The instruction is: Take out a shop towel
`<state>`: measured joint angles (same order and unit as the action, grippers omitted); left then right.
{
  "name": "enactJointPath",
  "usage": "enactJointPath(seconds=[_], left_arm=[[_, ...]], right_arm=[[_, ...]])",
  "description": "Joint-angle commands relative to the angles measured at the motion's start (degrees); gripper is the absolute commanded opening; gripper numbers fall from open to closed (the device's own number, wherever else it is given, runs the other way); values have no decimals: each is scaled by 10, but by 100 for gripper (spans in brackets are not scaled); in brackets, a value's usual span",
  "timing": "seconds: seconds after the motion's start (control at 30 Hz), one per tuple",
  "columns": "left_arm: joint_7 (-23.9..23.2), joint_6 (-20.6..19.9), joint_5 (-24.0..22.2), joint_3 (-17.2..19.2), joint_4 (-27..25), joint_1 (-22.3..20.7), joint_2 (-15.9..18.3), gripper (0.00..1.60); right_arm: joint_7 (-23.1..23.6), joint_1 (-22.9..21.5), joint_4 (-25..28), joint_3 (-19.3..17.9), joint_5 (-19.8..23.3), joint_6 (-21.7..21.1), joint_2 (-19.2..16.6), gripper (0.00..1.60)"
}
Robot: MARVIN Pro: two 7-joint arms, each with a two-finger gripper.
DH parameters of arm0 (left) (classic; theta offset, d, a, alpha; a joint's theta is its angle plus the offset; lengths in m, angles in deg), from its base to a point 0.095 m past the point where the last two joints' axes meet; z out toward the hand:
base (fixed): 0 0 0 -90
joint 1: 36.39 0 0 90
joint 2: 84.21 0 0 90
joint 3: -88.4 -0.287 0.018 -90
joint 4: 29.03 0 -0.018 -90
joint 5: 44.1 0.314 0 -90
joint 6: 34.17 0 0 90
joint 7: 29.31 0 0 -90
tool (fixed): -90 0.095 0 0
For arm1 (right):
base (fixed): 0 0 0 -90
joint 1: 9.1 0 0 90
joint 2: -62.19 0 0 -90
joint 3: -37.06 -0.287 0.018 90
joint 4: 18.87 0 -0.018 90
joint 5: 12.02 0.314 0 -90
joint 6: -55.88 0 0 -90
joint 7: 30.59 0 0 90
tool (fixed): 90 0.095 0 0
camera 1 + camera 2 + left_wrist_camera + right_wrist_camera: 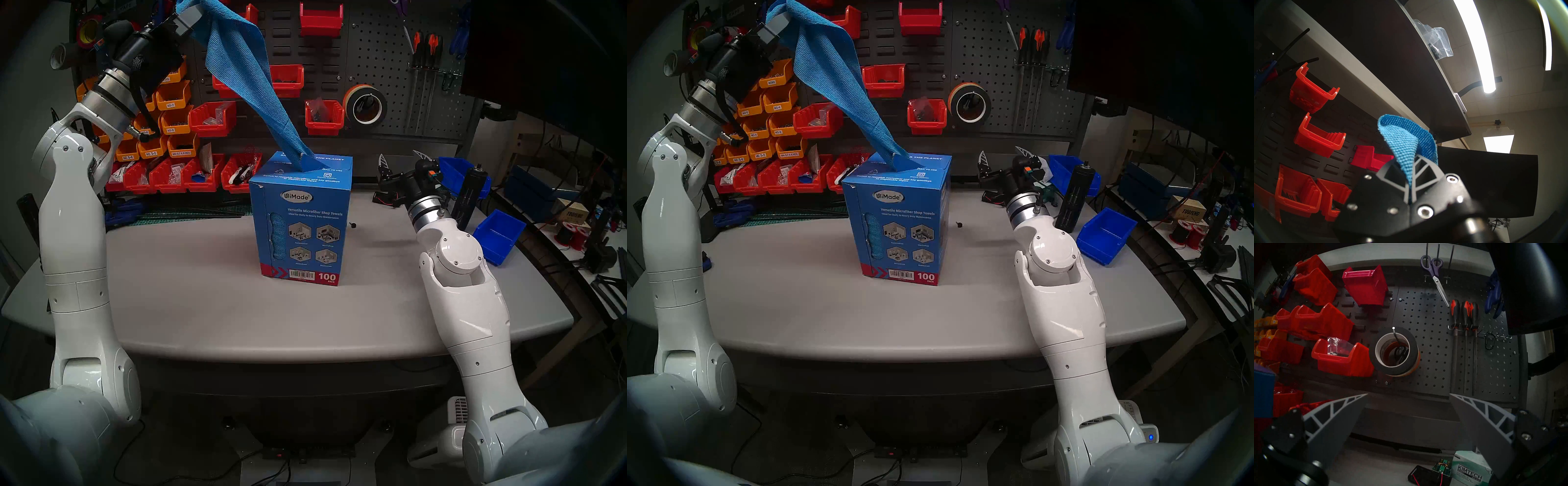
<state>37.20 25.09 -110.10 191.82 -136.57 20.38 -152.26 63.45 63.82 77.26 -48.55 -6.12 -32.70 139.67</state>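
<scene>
A tall blue printed box (302, 220) (901, 220) stands upright in the middle of the grey table (203, 305). The bright blue shop towel (237, 68) (827, 74) stretches taut from the slot on the box's top up and to the left. Its lower tip sits in the slot. My left gripper (190, 13) (779, 18) is raised high before the pegboard and is shut on the towel's upper end. In the left wrist view a fold of the towel (1403, 137) sticks out past the left gripper (1405, 161). My right gripper (400, 157) (1408, 394) is open and empty, low to the right of the box.
The pegboard behind holds red bins (210, 118), orange bins (173, 98), a tape roll (364, 105) and screwdrivers (424, 61). Blue bins (498, 234) and a black cylinder (470, 197) stand at the table's right. A Kimtech tissue box (1469, 470) lies below the right gripper. A small black screw (353, 224) lies near the box.
</scene>
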Motion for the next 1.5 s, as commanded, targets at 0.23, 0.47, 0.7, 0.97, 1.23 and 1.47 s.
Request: enactJointPath(seconds=[0.23,0.47,0.7,0.97,1.23,1.47], left_arm=[[0,5,-3,5,-10,-17,0,0],[0,5,-3,5,-10,-17,0,0],[1,5,-3,5,-10,-17,0,0],[1,5,-3,5,-10,-17,0,0],[1,6,-3,5,-10,-17,0,0],[1,6,-3,5,-10,-17,-1,0]], right_arm=[[25,-63,47,-3,-10,-19,-20,160],[39,-83,55,-5,-9,-37,-23,160],[56,-100,65,-4,-5,-57,-22,160],[78,-114,83,2,13,-79,-15,160],[109,-118,108,10,44,-115,-7,160],[128,-114,130,15,56,-143,-11,160]])
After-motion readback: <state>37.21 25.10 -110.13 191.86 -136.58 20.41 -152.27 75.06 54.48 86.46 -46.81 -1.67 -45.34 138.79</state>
